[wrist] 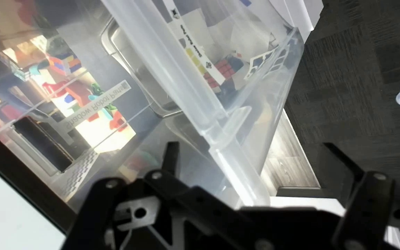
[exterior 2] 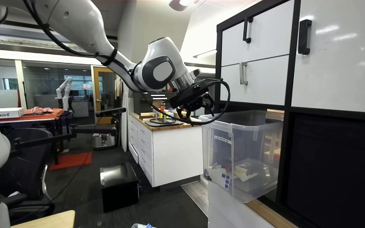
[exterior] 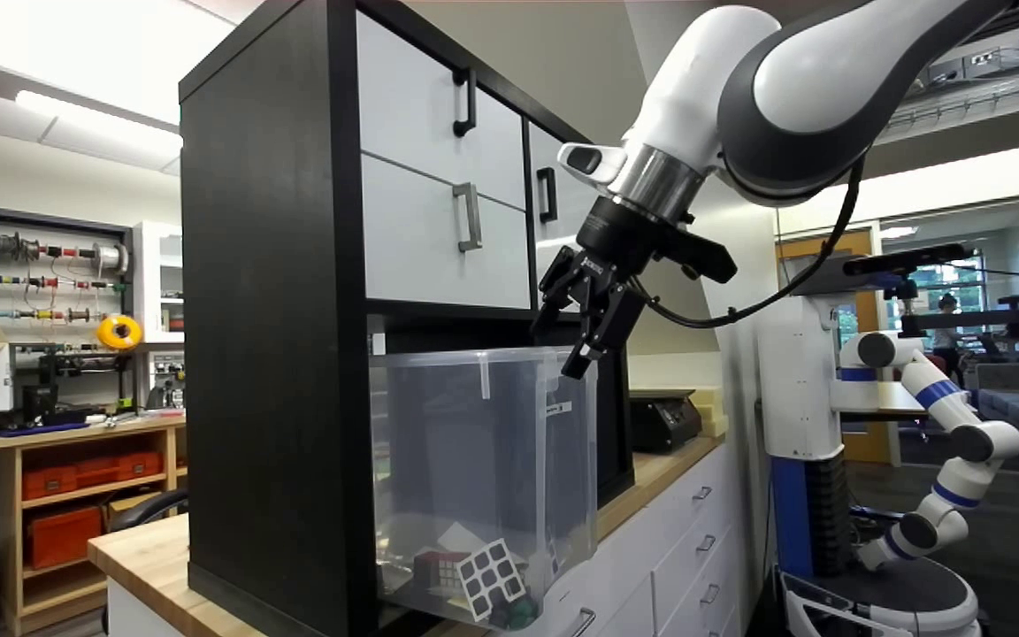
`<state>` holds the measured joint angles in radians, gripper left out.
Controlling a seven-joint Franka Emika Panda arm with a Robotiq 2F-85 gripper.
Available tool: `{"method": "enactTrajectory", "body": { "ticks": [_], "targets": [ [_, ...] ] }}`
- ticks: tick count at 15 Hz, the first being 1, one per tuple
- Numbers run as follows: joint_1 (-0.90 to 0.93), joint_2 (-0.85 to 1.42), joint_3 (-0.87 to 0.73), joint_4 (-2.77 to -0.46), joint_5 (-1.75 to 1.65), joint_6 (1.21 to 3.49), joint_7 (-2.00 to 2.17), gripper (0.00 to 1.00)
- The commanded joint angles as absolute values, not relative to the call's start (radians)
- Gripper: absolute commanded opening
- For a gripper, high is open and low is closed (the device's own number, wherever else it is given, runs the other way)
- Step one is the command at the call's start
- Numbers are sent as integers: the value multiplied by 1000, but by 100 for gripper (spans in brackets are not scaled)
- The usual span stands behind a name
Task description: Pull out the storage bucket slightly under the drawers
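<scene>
Jutting out of the black cabinet (exterior: 271, 310), the clear storage bucket (exterior: 465, 433) sits in the compartment (exterior: 465, 334) under the white drawers (exterior: 417, 230), its front part past the cabinet's face. Through its wall a red puzzle cube (exterior: 439, 571) and a white-edged cube (exterior: 492, 579) show at the bottom. By the front rim (wrist: 234, 168) hangs the gripper (wrist: 250, 146), its fingers (wrist: 171, 156) spread well apart and holding nothing; in the wrist view the rim appears between them, though I cannot tell whether a fingertip touches the plastic. Right above the bucket, the upper drawer bears a black bar handle (exterior: 471, 102), the lower a silver-grey handle (exterior: 472, 217). The cabinet stands on a wooden worktop (exterior: 642, 487). To the right in an exterior view, a black device (exterior: 664, 420) rests on that worktop, and farther off stands a white robot arm (exterior: 992, 442) with blue bands.
</scene>
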<state>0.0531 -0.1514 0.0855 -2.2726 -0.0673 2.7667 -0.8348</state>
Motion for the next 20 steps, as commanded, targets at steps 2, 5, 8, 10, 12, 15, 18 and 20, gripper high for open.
{"method": "enactTrajectory", "body": {
  "ticks": [2,5,8,10,12,15,18,20],
  "targets": [
    [49,-213,83,-2226,-142,2636,-590,100],
    [52,-217,80,-2167,-143,2485,-441,100],
    [51,-209,69,-2110,-119,2350,-332,100],
    [44,-202,65,-2081,-118,2274,-254,100],
    [35,-196,61,-2062,-127,2212,-171,100],
    [22,-186,57,-2056,-128,2142,-51,100],
    [16,-182,57,-2081,-132,2141,35,100],
    [10,-180,65,-2103,-175,2179,98,100]
  ]
}}
